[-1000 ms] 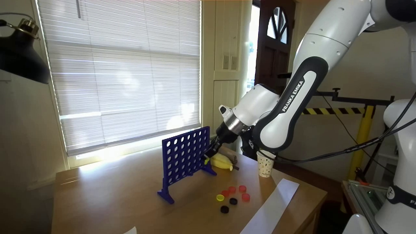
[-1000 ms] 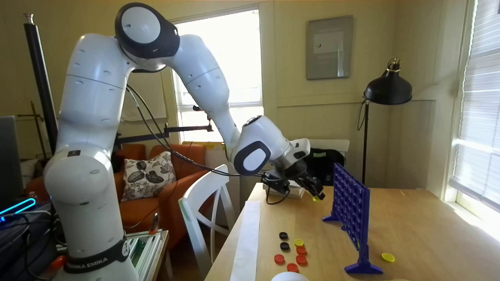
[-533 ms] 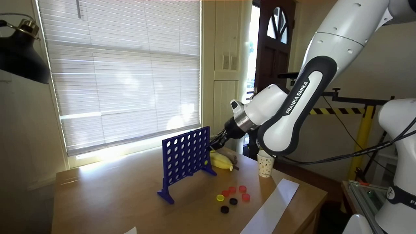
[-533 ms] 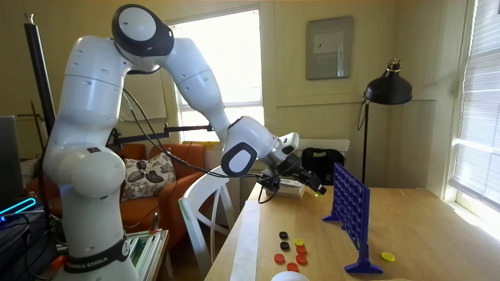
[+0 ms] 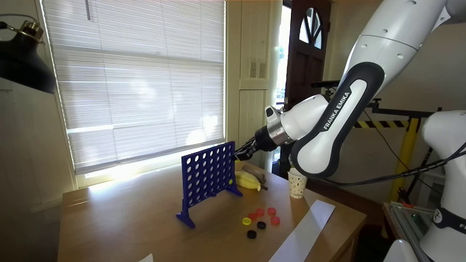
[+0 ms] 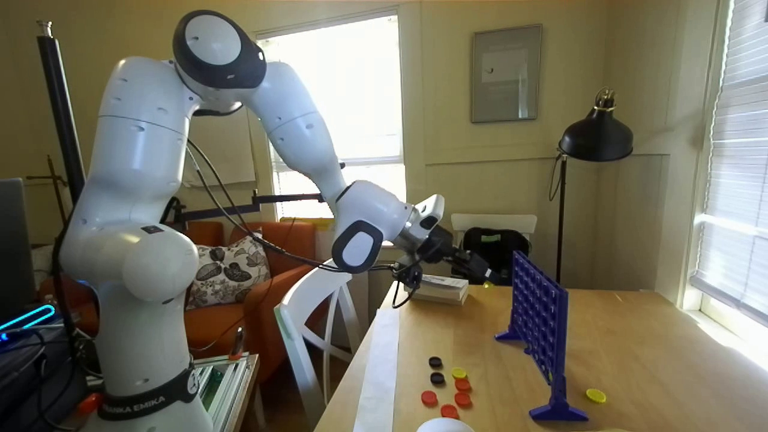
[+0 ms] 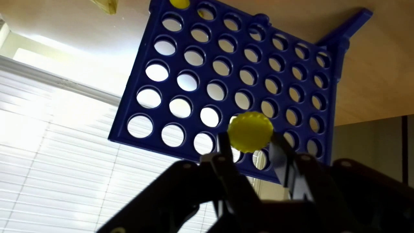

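My gripper (image 7: 250,139) is shut on a yellow disc (image 7: 250,132) with a ridged edge, pinched between its two fingertips. The gripper also shows in both exterior views (image 5: 240,155) (image 6: 489,275). The blue upright rack (image 7: 200,94) with rows of round holes stands on the table; it shows in both exterior views (image 5: 185,182) (image 6: 563,336). The held disc is in the air on the robot's side of the rack, with a gap between them in an exterior view (image 6: 487,285). Another yellow disc (image 7: 179,3) sits in a corner hole of the rack's bottom row.
Several red discs (image 5: 275,221), black discs (image 5: 261,225) and a yellow disc (image 5: 247,221) lie on the table. Another yellow disc (image 6: 596,395) lies behind the rack. A yellow banana-like object (image 5: 247,180), speckled cup (image 5: 297,185), white strip (image 5: 305,229) and books (image 6: 441,291) are there.
My gripper has risen a little with the yellow disc in it. The forearm has drawn back and the wrist is more level. The rack has not moved.
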Controlling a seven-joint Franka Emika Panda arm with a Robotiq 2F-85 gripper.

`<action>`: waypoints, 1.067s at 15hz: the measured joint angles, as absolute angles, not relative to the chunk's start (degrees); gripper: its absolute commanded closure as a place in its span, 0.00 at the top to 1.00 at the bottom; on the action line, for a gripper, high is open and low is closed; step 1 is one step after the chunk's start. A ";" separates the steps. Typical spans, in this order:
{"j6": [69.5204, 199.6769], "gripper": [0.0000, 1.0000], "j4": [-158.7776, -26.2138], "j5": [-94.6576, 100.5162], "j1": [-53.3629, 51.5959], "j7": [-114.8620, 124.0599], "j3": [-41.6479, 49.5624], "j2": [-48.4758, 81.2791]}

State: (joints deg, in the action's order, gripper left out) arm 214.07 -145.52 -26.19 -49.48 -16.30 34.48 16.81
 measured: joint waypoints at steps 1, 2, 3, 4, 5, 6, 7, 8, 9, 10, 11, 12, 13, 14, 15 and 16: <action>214.66 0.10 -145.51 -26.20 -49.47 -16.30 34.72 16.81; 215.35 0.10 -145.51 -26.20 -49.47 -16.30 35.04 16.80; 215.99 0.10 -145.52 -26.21 -49.44 -16.30 35.39 16.80; 216.49 0.10 -145.51 -26.21 -49.40 -16.29 35.75 16.80; 216.95 0.10 -145.51 -26.21 -49.34 -16.27 36.10 16.80; 217.48 0.10 -145.51 -26.21 -49.20 -16.26 36.36 16.80; 217.91 0.10 -145.50 -26.20 -49.04 -16.24 36.60 16.80; 218.25 0.10 -145.45 -26.20 -48.86 -16.20 36.80 16.80; 218.49 0.10 -145.37 -26.19 -48.66 -16.17 36.95 16.80; 218.69 0.10 -145.25 -26.18 -48.42 -16.16 37.03 16.80; 219.02 0.10 -145.18 -26.18 -48.23 -16.16 37.10 16.80; 219.50 0.10 -145.15 -26.16 -48.10 -16.16 37.21 16.80; 220.04 0.10 -145.14 -26.11 -47.96 -16.16 37.28 16.80; 220.43 0.10 -145.09 -26.00 -47.74 -16.15 37.30 16.80; 220.73 0.10 -145.01 -25.60 -47.42 -15.97 37.30 16.80; 220.96 0.10 -144.87 -24.84 -47.00 -15.51 37.30 16.80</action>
